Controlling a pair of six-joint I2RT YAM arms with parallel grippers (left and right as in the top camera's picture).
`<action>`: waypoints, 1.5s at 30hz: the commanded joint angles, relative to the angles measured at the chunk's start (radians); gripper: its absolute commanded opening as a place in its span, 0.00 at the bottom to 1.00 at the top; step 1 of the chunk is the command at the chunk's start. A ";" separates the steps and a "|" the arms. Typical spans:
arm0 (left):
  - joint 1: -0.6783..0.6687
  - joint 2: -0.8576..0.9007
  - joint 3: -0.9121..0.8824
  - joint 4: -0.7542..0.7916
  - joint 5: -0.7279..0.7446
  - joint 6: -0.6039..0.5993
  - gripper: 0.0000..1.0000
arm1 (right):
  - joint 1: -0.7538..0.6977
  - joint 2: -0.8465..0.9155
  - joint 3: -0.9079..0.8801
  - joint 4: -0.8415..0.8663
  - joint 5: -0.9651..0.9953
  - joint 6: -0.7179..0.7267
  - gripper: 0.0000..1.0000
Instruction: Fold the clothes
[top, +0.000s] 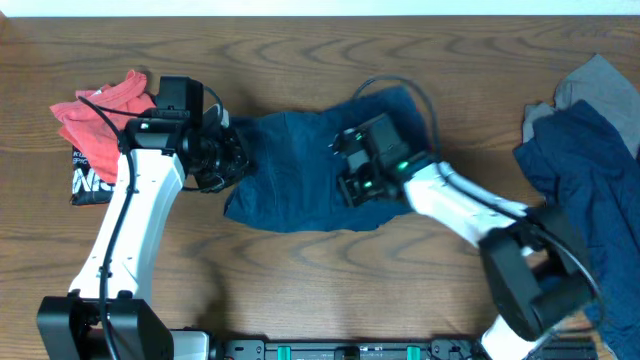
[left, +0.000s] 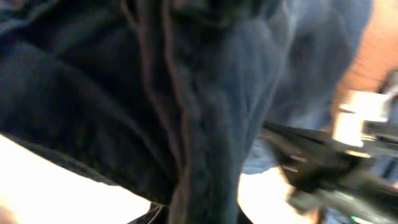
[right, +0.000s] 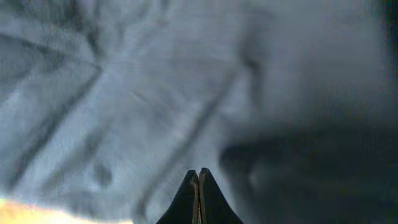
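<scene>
A blue garment (top: 300, 185) lies rumpled on the table, apparently not yet neatly folded. At its left edge the left gripper (top: 228, 160) is buried in cloth, and whether its fingers are spread or pinching cannot be told. Over its right half, the right gripper (right: 198, 174) is pressed together, with nothing visibly between its fingers. A red garment (top: 105, 118) lies to its left and a blue-and-grey heap (top: 580, 150) waits to its right, so most of the work seems ahead.
</scene>
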 joint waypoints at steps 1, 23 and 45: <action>0.005 -0.004 0.059 -0.002 0.114 -0.016 0.06 | 0.074 0.081 -0.032 0.075 -0.010 0.057 0.01; -0.049 -0.004 0.093 0.067 0.169 -0.140 0.06 | 0.021 -0.129 0.143 -0.212 0.302 0.076 0.26; -0.374 0.031 0.093 0.273 -0.043 -0.266 0.06 | -0.226 0.017 -0.077 -0.308 0.193 0.053 0.17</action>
